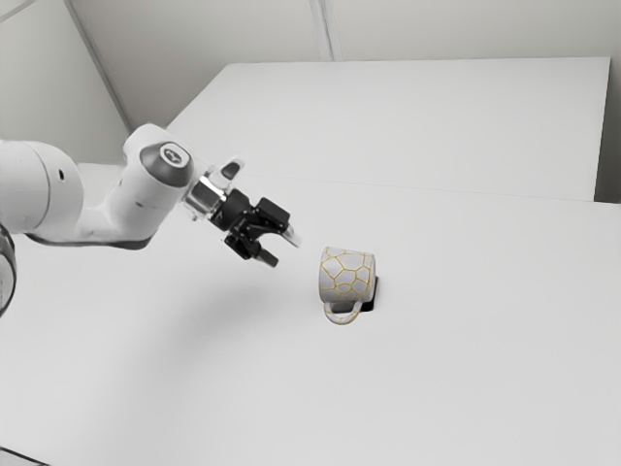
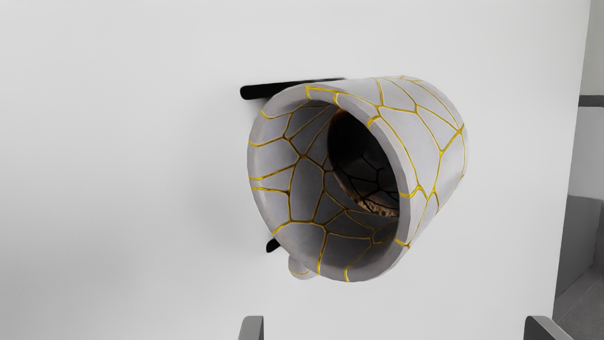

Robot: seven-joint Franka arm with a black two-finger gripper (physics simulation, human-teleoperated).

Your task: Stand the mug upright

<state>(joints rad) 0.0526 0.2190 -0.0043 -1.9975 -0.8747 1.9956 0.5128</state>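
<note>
Plainly, the gold-veined mug [image 1: 346, 274] lies on its side on the white table [image 1: 466, 340], to the exterior view's right of the black two-finger gripper [image 1: 282, 249] and well apart from it. Its long axis runs away from the gripper, mouth on the near side, base on the far side; the handle [image 1: 343, 313] juts out sideways, toward the exterior view's bottom. The gripper stands wide open, with nothing between its fingers. A flat black slab [image 2: 278, 88] shows at the mug's edge; how far it reaches beneath, I cannot tell. Inside, the mug's floor is dark with a brownish border, whether stain or leftover is unclear. Uprighting it, I judge, calls for a grip on the wall clear of the handle, then swinging the mouth up; the slab could make the base rock.
</note>
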